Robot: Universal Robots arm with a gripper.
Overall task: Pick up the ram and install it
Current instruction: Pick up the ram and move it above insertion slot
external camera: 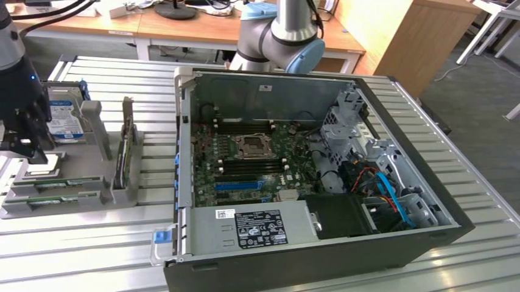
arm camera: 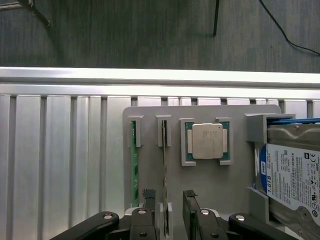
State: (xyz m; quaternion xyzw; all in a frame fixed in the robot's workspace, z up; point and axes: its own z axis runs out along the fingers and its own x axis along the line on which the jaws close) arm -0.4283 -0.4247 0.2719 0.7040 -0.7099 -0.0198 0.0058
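Floor (external camera: 475, 103): grey carpet, right side of the exterior view.
Desks (external camera: 89, 25): pale wood, along the top.
Cabinet (external camera: 406, 36): wooden, upper right.
Worktop (external camera: 81, 243): ribbed metal slats.

Bright, even light, with glare on the aluminium rail (arm camera: 160, 75).

Under your matt black tool (arm camera: 169, 196), the bench (arm camera: 50, 150) is ribbed bare metal with a soft sheen. The holder (arm camera: 150, 112) on it looks like matt grey plastic; just beside the tool, the ram (arm camera: 134, 165) is green circuit board and the processor lid (arm camera: 206, 141) dull satin metal.
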